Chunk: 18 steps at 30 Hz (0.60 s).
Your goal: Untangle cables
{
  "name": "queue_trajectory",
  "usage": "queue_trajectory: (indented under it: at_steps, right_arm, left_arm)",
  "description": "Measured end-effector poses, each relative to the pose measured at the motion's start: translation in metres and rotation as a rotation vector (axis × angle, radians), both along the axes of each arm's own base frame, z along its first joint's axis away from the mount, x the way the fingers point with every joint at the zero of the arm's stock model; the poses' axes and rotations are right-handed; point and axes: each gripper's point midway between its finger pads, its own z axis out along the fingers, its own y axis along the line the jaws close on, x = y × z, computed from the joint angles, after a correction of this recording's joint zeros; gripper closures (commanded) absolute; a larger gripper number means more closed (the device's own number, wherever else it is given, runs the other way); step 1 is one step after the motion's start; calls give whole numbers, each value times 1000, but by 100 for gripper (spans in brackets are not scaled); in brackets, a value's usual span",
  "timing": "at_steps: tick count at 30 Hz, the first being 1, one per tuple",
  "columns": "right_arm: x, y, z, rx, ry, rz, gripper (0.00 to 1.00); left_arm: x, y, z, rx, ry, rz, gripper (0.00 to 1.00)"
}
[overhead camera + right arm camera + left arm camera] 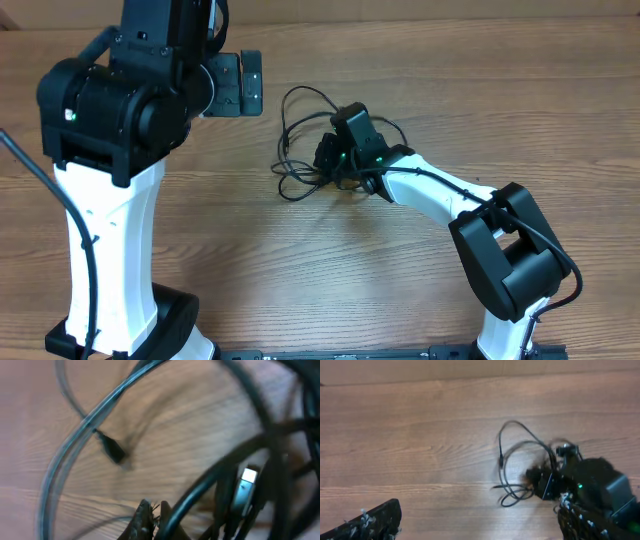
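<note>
Right gripper [326, 157]: jaws closed down tight, tips pushed into the tangle at table level.
Grip: the right wrist view is blurred, and it does not show whether a strand is pinched between the tips or only lies against them.
Cables [115, 396]: thin black cords in a loose tangle on the table, looped around and just ahead of the right gripper; one wider loop arcs out beyond its tips.
Black plug [112, 451]: small dark end on one cord, lying on the wood ahead of the right fingertips and to their left in the wrist view.
Silver-tipped plug [247, 476]: bright metal end among the dark cords, just ahead and to the right of the same fingertips.
Writing: the silver plug's face is too blurred to read.
Left gripper [244, 83]: jaws spread wide, nothing between them, held above the table.
Left finger [372, 521]: one dark pad shows at the lower left of its own camera.
Cables from the left gripper: well apart, ahead and off to the right in its wrist view.
Table [470, 60]: light wood grain under everything.
</note>
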Motion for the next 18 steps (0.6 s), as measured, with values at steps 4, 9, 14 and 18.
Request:
queue_trajectory:
  at_steps: [4,9,14,18]
  right_arm:
    - [1,17,23,50,-7,77,96]
    - [8,32,121,79,-99,175,96]
    - [-7,11,262,38,-310,218,96]
    - [-28,-32,338,-33,-437,225,96]
  left_arm:
    - [1,0,-15,17,49,0,0]
    - [4,-1,-42,54,134,-11,0]
    - [21,-8,-68,68,161,-28,0]
    - [35,-28,-95,47,189,-141,0]
